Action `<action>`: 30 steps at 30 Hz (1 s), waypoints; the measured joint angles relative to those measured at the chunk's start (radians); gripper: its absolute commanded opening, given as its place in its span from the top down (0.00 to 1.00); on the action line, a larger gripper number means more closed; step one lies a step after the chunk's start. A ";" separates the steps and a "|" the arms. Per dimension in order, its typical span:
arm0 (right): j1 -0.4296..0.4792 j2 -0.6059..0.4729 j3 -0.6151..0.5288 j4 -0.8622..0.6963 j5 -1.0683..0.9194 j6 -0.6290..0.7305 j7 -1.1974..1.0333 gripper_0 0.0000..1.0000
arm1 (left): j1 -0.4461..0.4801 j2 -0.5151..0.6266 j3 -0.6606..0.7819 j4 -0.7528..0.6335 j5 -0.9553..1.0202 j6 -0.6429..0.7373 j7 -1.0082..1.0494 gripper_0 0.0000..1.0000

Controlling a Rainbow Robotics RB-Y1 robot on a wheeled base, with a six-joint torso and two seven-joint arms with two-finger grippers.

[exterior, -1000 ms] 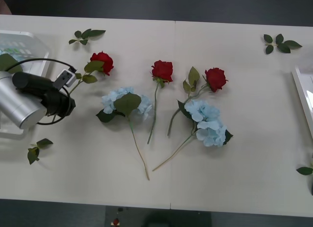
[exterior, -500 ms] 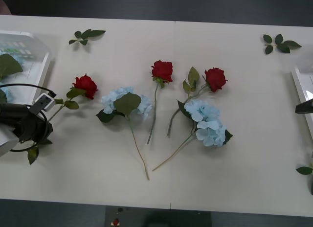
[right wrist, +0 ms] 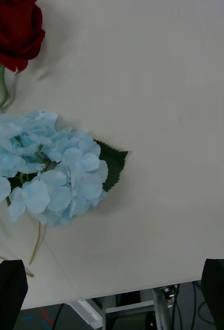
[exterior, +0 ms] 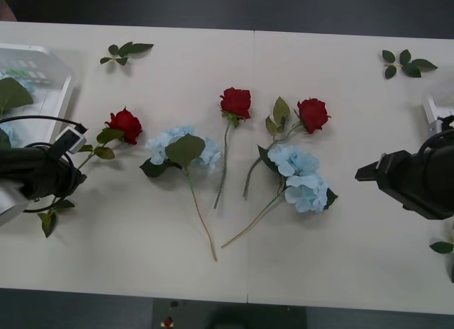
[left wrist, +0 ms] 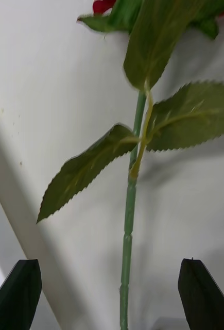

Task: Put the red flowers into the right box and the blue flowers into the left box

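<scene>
Three red flowers lie on the table: one (exterior: pixel 125 123) at the left, one (exterior: pixel 235 101) in the middle, one (exterior: pixel 312 113) to its right. Two blue flowers (exterior: pixel 181 146) (exterior: pixel 301 176) lie between them. My left gripper (exterior: pixel 71 180) (left wrist: pixel 110 262) is open at the stem (left wrist: pixel 128 227) of the left rose, which runs between its fingers. My right gripper (exterior: pixel 363 174) (right wrist: pixel 114 262) is open, just right of the right blue flower (right wrist: pixel 45 165). The left box (exterior: pixel 60 95) stands at the far left, the right box (exterior: pixel 433 113) at the right edge.
Loose leaf sprigs lie at the back left (exterior: pixel 126 51), back right (exterior: pixel 406 63), front left (exterior: pixel 53 219) and front right (exterior: pixel 441 247). A large green leaf (exterior: pixel 10 93) lies in the left box. The table's front strip is bare.
My left arm drew back to the left and nearer, and the left rose slid with it. My right arm came in from the right edge toward the right blue flower.
</scene>
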 measured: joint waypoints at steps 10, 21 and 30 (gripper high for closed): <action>-0.003 0.008 0.248 -0.035 0.201 0.000 -0.285 0.01 | -0.110 -0.093 0.000 -0.012 0.094 0.000 0.000 0.23; -0.143 0.008 0.515 0.080 0.337 0.001 -0.467 0.01 | -0.141 -0.151 0.000 0.049 0.097 0.000 0.000 0.24; -0.287 0.045 0.634 0.287 0.372 0.001 -0.558 0.01 | -0.191 -0.201 0.000 0.160 0.097 0.000 -0.002 0.24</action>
